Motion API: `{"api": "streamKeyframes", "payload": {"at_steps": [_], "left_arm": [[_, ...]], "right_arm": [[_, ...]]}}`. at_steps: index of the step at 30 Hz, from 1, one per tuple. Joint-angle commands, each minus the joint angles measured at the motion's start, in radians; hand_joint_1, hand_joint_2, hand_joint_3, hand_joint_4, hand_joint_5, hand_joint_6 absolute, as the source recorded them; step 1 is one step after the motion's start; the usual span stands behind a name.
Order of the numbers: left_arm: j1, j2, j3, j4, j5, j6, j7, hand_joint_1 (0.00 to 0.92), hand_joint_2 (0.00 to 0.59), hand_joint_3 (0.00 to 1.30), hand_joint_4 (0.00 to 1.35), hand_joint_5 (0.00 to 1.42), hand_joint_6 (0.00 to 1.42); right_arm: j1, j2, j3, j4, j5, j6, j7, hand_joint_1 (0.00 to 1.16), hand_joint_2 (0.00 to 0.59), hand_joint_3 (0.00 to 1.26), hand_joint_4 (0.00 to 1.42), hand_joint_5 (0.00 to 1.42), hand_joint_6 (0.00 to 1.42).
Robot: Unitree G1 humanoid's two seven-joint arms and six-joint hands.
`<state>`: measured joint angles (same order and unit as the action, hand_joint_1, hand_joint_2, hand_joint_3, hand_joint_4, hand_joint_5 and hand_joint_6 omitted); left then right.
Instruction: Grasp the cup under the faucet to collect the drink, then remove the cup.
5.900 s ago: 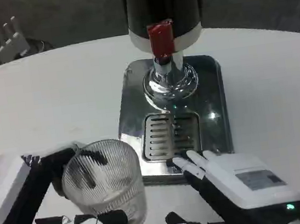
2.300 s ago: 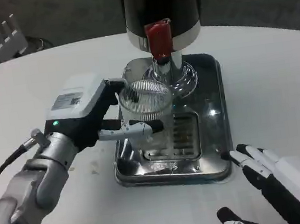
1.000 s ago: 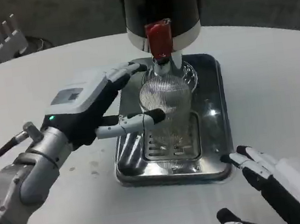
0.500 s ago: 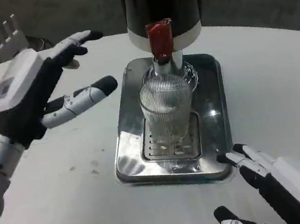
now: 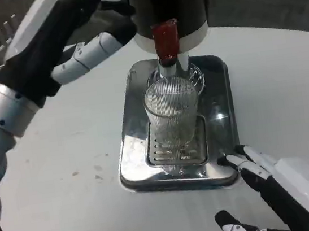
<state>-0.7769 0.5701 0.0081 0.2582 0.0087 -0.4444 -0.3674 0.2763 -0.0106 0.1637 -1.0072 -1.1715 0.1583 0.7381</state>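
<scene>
Ribbed clear cup (image 5: 172,113) upright on the drip grille (image 5: 176,144) of the steel tray (image 5: 220,92), centre frame, under the red-handled faucet (image 5: 166,41) of the black dispenser (image 5: 169,2), left hand (image 5: 55,34) raised upper left, fingers (image 5: 97,46) spread and empty beside the dispenser, right hand (image 5: 287,189) lower right on the white desk (image 5: 61,139), fingers apart, holding nothing, near the tray's corner

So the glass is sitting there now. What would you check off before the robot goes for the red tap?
1. Cup upright on the drip tray: ok.
2. Cup lined up under the red tap lever: ok, as far as this angle tells.
3. Left hand free and raised beside the dispenser: ok.
4. Right hand off the cup, at the tray's near right corner: ok.
5. Drink already in the cup: cannot tell.
</scene>
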Motion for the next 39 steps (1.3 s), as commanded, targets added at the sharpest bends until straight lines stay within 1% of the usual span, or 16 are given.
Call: {"api": "streamKeyframes", "payload": {"at_steps": [1,6,11,15,17,22,27,30,34,37,39], "left_arm": [[-0.056,-0.027,-0.025,0.044,0.001,0.009,-0.053,0.0,0.083,0.22,0.26,0.37,0.44],[-0.111,-0.062,-0.044,0.129,0.001,0.007,-0.096,0.0,0.077,0.2,0.25,0.38,0.45],[-0.13,-0.097,-0.049,0.184,-0.01,0.01,-0.133,0.0,0.078,0.2,0.25,0.4,0.47],[-0.143,-0.122,-0.053,0.227,-0.033,0.047,-0.181,0.0,0.08,0.2,0.25,0.4,0.47],[-0.147,-0.127,-0.053,0.233,-0.037,0.058,-0.2,0.0,0.077,0.2,0.25,0.4,0.48],[-0.155,-0.122,-0.072,0.245,-0.025,0.072,-0.244,0.0,0.077,0.19,0.25,0.4,0.49],[-0.164,-0.093,-0.098,0.271,0.019,0.054,-0.273,0.0,0.074,0.19,0.25,0.4,0.49],[-0.166,-0.078,-0.113,0.273,0.054,0.03,-0.275,0.0,0.074,0.2,0.25,0.37,0.4],[-0.168,-0.07,-0.128,0.282,0.07,0.014,-0.277,0.0,0.07,0.21,0.25,0.37,0.38],[-0.17,-0.062,-0.143,0.29,0.093,-0.004,-0.274,0.0,0.064,0.23,0.24,0.34,0.32],[-0.172,-0.057,-0.149,0.293,0.102,-0.013,-0.272,0.0,0.063,0.23,0.24,0.34,0.32]], "right_arm": [[0.007,0.003,-0.008,0.005,-0.002,0.007,-0.002,0.35,0.437,0.12,0.0,0.05,0.13],[-0.007,0.006,-0.008,0.014,0.0,0.014,-0.006,0.35,0.437,0.12,0.0,0.05,0.13],[-0.012,-0.001,-0.017,0.016,0.007,0.018,-0.002,0.35,0.437,0.12,0.0,0.05,0.13],[-0.007,-0.002,-0.018,0.016,0.01,0.021,-0.001,0.35,0.437,0.12,0.01,0.05,0.13],[-0.002,-0.002,-0.017,0.016,0.011,0.02,-0.002,0.35,0.437,0.12,0.01,0.05,0.13],[-0.005,0.001,-0.016,0.019,0.014,0.024,-0.003,0.35,0.437,0.12,0.01,0.05,0.13],[-0.016,0.011,-0.013,0.029,0.024,0.041,0.0,0.35,0.437,0.13,0.01,0.05,0.13],[-0.019,0.013,-0.012,0.032,0.031,0.052,0.002,0.35,0.437,0.13,0.01,0.05,0.13],[-0.023,0.016,-0.014,0.034,0.043,0.069,0.003,0.35,0.437,0.13,0.01,0.05,0.13],[-0.021,0.012,-0.012,0.029,0.071,0.071,-0.008,0.35,0.437,0.13,0.01,0.05,0.13],[-0.023,0.016,-0.015,0.03,0.089,0.084,-0.008,0.35,0.439,0.14,0.02,0.07,0.13]]}}
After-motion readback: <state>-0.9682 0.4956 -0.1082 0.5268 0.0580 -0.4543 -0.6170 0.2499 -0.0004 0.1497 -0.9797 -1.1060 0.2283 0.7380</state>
